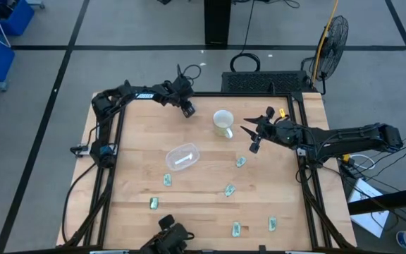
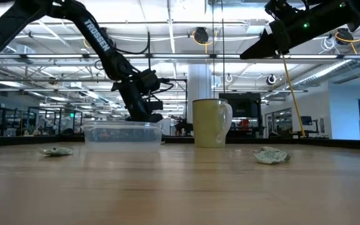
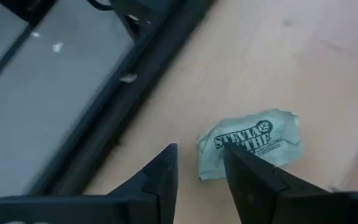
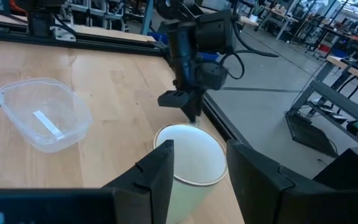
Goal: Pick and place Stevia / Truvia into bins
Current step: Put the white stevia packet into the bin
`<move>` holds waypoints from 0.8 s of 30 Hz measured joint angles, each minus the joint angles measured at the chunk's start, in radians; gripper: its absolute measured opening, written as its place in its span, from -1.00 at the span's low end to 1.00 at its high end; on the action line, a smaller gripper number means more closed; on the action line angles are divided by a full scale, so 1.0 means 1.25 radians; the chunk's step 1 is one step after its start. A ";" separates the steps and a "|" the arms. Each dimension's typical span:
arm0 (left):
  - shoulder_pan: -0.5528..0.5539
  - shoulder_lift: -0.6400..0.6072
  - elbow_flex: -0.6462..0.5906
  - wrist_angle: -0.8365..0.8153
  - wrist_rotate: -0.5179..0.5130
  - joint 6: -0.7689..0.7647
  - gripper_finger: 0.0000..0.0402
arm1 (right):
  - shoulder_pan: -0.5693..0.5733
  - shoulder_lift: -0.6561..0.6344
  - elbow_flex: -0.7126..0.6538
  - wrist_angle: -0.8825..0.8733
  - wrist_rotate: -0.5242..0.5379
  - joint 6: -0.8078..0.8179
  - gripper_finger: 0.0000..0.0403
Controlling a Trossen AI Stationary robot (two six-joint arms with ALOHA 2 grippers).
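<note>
Stevia packets lie scattered across the tabletop, w/ the sort barely begun. High view shows six loose in the lower half: one at approx 3 o'clock of center [image 1: 240,161], one near center-bottom [image 1: 229,190], one at 7 o'clock just below the bin [image 1: 167,180], one farther toward 7 [image 1: 154,203], and two along the 5 o'clock edge [image 1: 236,228] [image 1: 272,224]. A seventh sits near the 11 o'clock rim, seen only from the left wrist, its "Stevia" print readable [image 3: 248,144].

The clear oval bin [image 1: 182,156] rests left of center, w/ one white strip inside; whether that strip is a sweetener packet can't be told. A white mug [image 1: 223,123] stands at 12 o'clock of center, apart from the bin.

The left gripper [image 1: 187,108] hangs low over the 11 o'clock edge; its fingers [image 3: 160,177] are parted, straddling nothing, w/ the printed packet just ahead of them. The right gripper [image 1: 254,137] hovers well above the tabletop at approx 2 o'clock, beside the mug, fingers [image 4: 159,171] spread and empty.

Judgement: at most one item binned, seven visible packets left. Left arm looks set for the next pick, approx at the approach stage; the flat, crumpled packet near the frame rail may be awkward to pinch.
</note>
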 joint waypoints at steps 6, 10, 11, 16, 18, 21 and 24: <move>0.000 0.002 0.015 -0.048 -0.013 0.003 -0.38 | 0.000 0.000 0.000 0.000 0.000 0.000 -0.30; -0.003 0.003 0.046 -0.140 -0.070 -0.007 -0.70 | 0.000 0.000 0.000 -0.003 0.000 0.000 -0.30; -0.006 0.002 0.055 -0.163 -0.075 -0.012 -0.81 | 0.000 0.000 0.000 -0.005 0.000 0.000 -0.30; -0.032 -0.046 0.103 -0.307 -0.097 -0.022 -0.95 | 0.000 0.000 0.000 -0.009 0.000 0.000 -0.30; -0.056 -0.090 0.125 -0.390 -0.113 -0.035 -0.97 | 0.000 0.000 0.000 -0.014 0.000 0.000 -0.30; -0.113 -0.174 0.131 -0.512 -0.104 -0.097 -0.98 | 0.000 0.000 0.000 -0.031 0.000 0.000 -0.30; -0.213 -0.271 0.118 -0.591 -0.093 -0.163 -0.98 | 0.000 0.000 0.000 -0.043 0.000 0.000 -0.30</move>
